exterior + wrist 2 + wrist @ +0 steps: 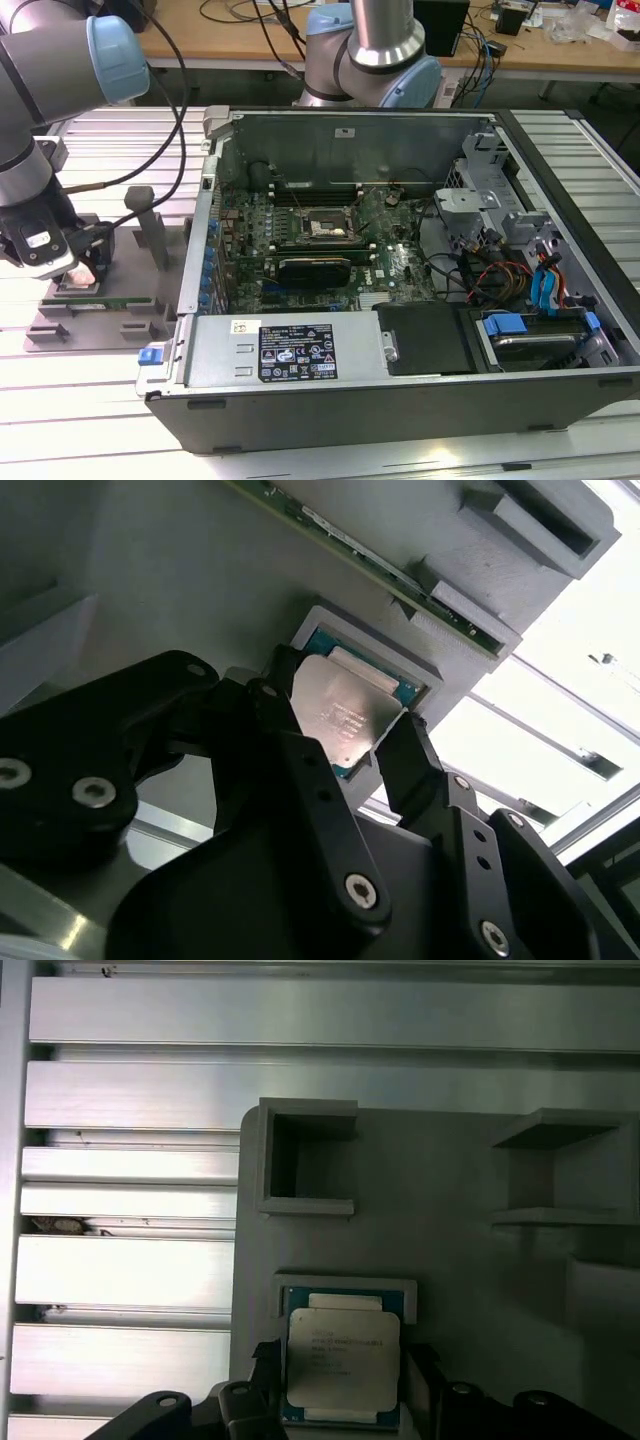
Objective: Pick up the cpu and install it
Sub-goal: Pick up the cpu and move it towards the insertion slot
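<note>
The cpu [343, 1358], a flat square chip with a shiny silver top, lies in a shallow square recess of a grey holder plate [450, 1180]. In both wrist views my gripper [343, 1370] straddles it, one black finger against each of two opposite edges, so it is shut on the cpu [340, 715]. In the exterior view the gripper [74, 274] sits low over that holder plate [60, 335], at the exterior view's left, outside the computer case. The dark motherboard socket [325, 228] with its metal frame lies inside the open case.
The open computer case [400, 400] has tall metal walls between the holder and the socket. A green memory stick [105, 302] lies along the holder, with a grey upright post [150, 228] beside it. Cables and a second arm's base [375, 60] stand behind the case.
</note>
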Controlling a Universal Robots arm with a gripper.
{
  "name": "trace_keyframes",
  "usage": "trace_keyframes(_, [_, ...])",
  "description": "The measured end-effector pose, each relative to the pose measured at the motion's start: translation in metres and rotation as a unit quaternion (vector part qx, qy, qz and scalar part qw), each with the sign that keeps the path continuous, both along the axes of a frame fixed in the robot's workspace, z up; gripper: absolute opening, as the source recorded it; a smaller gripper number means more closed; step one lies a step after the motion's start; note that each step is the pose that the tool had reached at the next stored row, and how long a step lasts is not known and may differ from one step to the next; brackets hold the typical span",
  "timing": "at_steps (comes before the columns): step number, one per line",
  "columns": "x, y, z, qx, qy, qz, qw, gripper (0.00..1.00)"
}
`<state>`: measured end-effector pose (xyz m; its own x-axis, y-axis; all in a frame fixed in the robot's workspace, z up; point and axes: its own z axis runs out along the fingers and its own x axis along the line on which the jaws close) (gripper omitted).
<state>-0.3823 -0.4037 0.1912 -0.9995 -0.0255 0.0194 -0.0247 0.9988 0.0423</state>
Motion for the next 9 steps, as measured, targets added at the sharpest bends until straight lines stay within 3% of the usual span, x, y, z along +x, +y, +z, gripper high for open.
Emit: trace_keyframes(9, [0.0011,0.0000,0.0005,0.0000,-0.0009,0.000,1.0000,0.60])
